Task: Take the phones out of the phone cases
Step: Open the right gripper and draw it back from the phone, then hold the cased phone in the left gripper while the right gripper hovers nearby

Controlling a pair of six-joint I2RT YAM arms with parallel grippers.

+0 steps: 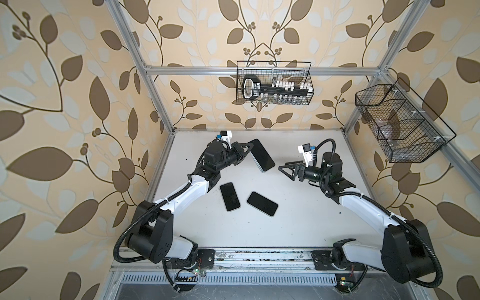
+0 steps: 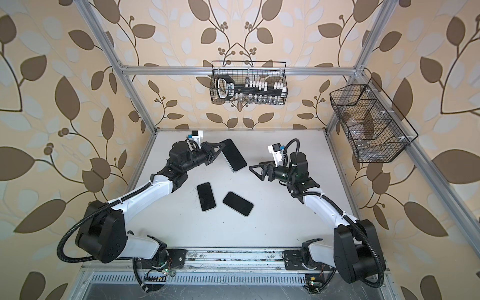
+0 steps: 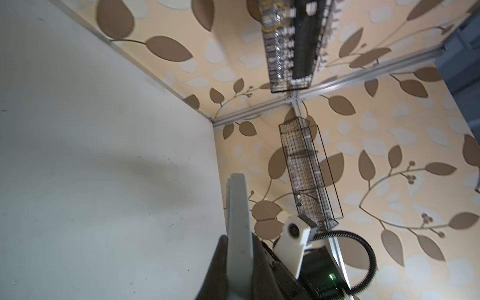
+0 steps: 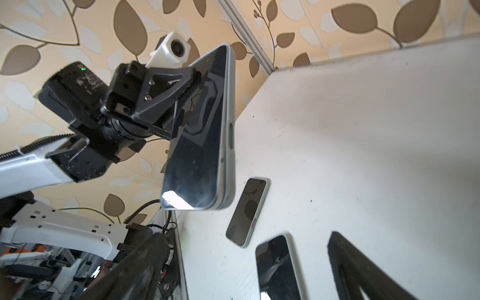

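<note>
Pinching the phone aloft near the table's twelve o'clock, the left gripper is steadying it. The right gripper, jaws wide, is hovering at its four o'clock. The phone case is seemingly not yet off, so the next move is calling for a peel at its rim.

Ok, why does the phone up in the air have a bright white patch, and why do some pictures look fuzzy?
Right wrist view: light glares off a corner of the raised phone, on its glossy screen; left wrist view: its edge, close to the lens, looks soft, and the filled wire basket smears; both top views: sharp, though the frame posts lean outward.
</note>
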